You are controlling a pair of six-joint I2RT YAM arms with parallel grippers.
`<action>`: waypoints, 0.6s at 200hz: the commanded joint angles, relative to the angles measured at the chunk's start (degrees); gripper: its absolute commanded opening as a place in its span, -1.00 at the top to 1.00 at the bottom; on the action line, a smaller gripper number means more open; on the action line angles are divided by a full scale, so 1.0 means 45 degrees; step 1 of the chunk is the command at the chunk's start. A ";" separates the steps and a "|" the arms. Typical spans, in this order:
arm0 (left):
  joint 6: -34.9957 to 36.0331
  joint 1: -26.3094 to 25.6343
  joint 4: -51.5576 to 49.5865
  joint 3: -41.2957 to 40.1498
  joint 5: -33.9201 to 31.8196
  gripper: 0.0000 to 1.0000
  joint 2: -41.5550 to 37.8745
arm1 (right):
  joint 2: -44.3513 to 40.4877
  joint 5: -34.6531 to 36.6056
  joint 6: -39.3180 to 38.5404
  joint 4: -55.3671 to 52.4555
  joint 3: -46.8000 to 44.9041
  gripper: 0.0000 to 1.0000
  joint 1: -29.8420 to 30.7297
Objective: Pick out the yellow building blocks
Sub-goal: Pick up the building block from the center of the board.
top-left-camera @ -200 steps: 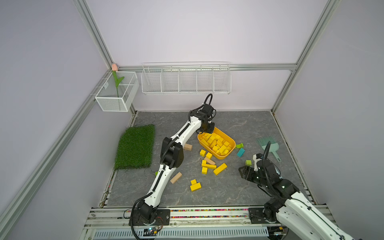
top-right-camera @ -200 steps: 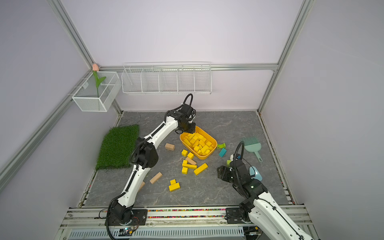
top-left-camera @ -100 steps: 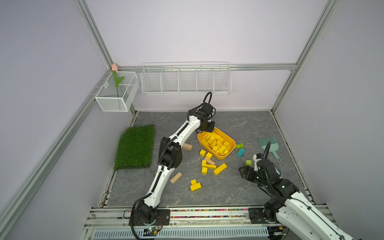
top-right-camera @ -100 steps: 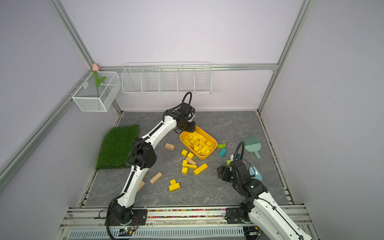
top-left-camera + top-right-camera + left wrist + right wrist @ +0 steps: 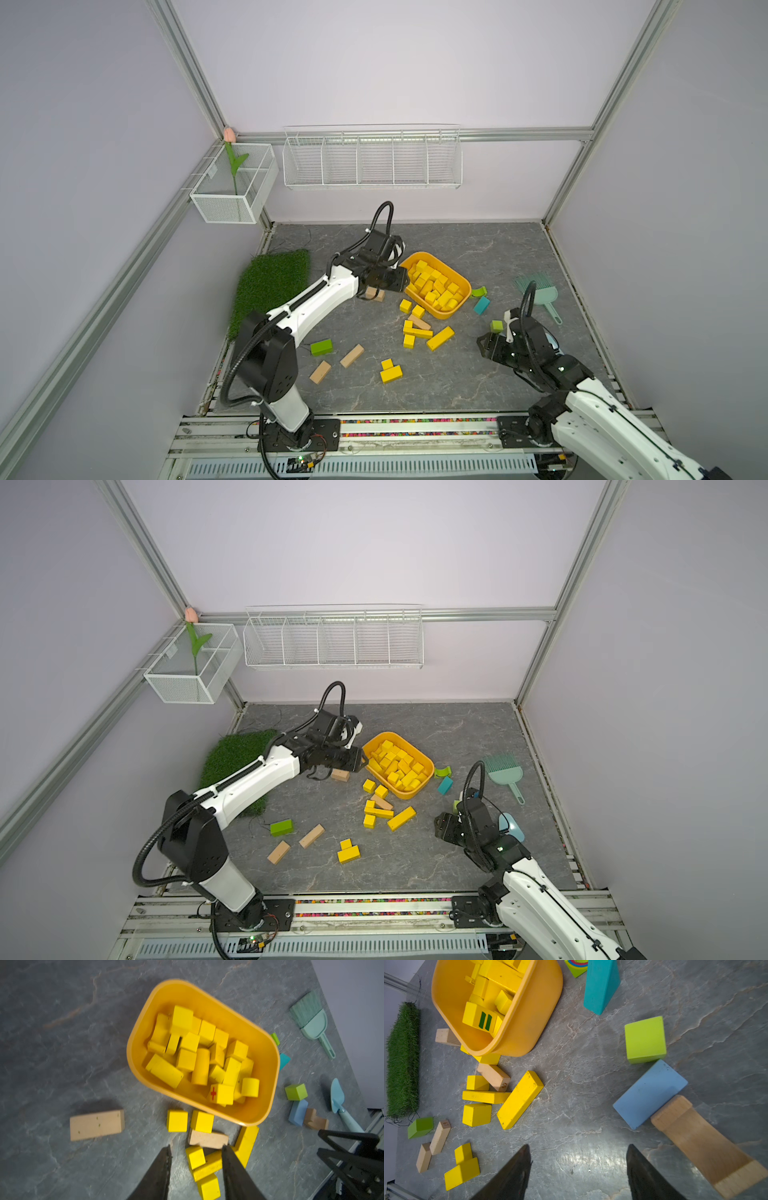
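Top views: orange tub (image 5: 445,315) sits mid-floor, heaped with most of the yellow building blocks (image 5: 434,286). A loose cluster (image 5: 415,332) lies at its 7 o'clock, including a long yellow bar (image 5: 439,338), and a pair (image 5: 390,371) sits at the cluster's 7 o'clock. The left gripper (image 5: 402,280) hangs at the tub's 9 o'clock rim, just beside a tan block (image 5: 376,296). The right gripper (image 5: 484,347) is low at the tub's 5 o'clock, apart from it. Left wrist: fingers (image 5: 158,1172) are a narrow gap apart and hold nothing. Through the gap the floor cluster shows: cubes, a thin bar, another tan block touching them. A cylinder (image 5: 200,1066) lies among the blocks in the tub. Right wrist: fingers (image 5: 510,1178) are spread wide and empty over bare floor, with the long yellow bar and cubes off to one side. A blue block (image 5: 650,1093), lime cube (image 5: 644,1040) and wooden piece (image 5: 706,1142) lie on the other side. Handling, my read: painted wood, so light, rigid, not fragile, paint a bit slick. Faces are flat and parallel, so pinch across the short width, mid-length on bars. The cluster is tight, so take outer pieces first; the long yellow bar has one free side. The cylinder could roll.
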 commanded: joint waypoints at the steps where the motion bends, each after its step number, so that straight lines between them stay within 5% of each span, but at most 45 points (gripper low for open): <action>1: -0.0253 0.0042 0.1966 -0.2239 -0.0058 0.15 -0.1519 | 0.0202 -0.0388 -0.0183 -0.0108 0.0467 -0.47 -0.0068; 70: -0.1282 0.0159 0.6804 -0.8421 -0.1300 0.07 -0.7251 | 0.2308 -0.1896 -0.0937 0.0552 0.1477 -0.49 0.0214; 120: -0.1531 0.0174 0.7050 -0.9632 -0.2038 -0.20 -0.9393 | 0.5106 -0.1159 -0.1487 0.0703 0.3080 -0.46 0.2478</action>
